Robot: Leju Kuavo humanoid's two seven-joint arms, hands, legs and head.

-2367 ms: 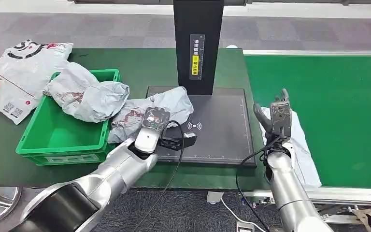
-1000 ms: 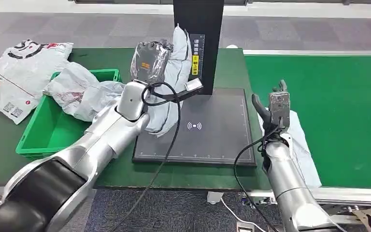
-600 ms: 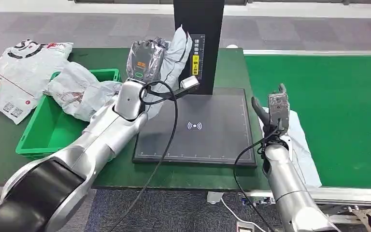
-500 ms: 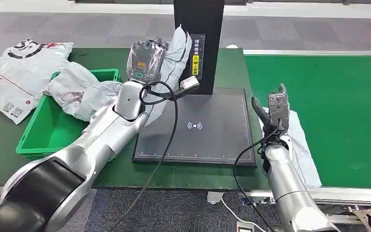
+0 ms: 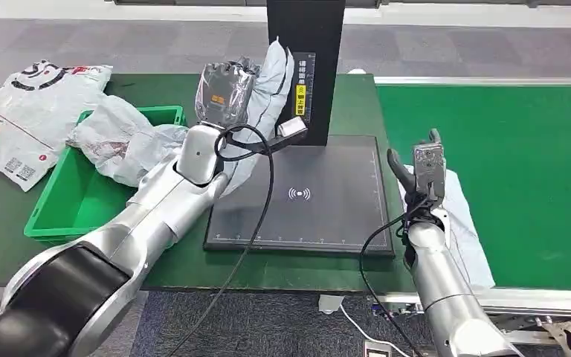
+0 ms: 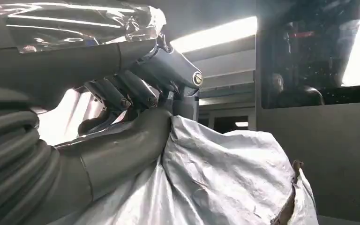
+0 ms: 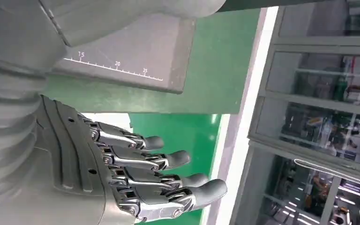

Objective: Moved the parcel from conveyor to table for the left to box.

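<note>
Green crate [image 5: 59,223]: sits on the left part of the worktop [image 5: 0,223], just beside the black scanner pad [image 5: 327,201]. A crumpled grey mailer bag [image 5: 130,145] lies over its far rim, partly inside and partly hanging out.

White bag [image 5: 22,111]: a flat printed bag, lying off the crate's far left corner at the worktop's edge.

Left hand [image 5: 225,93]: raised above the pad's far-left area, close to the black scanner column [image 5: 305,44]. It grips the grey parcel [image 5: 264,97], which hangs clear of the pad, its top leaning toward the column.

Left wrist view: the thumb [image 6: 122,140] presses into the parcel's wrinkled grey skin [image 6: 215,183] and the darker fingers [image 6: 136,89] curl over its top. This close grasp is hidden in the head view behind the back of the hand.

Right hand [image 5: 418,167]: upright at the seam between worktop and green conveyor [image 5: 505,163], fingers apart, holding nothing. A pale bag [image 5: 465,230] lies on the conveyor just behind and below it.

Right wrist view: the fingers [image 7: 168,159] are stretched out and spread, with the pad's ruled corner [image 7: 136,61] beyond them.
</note>
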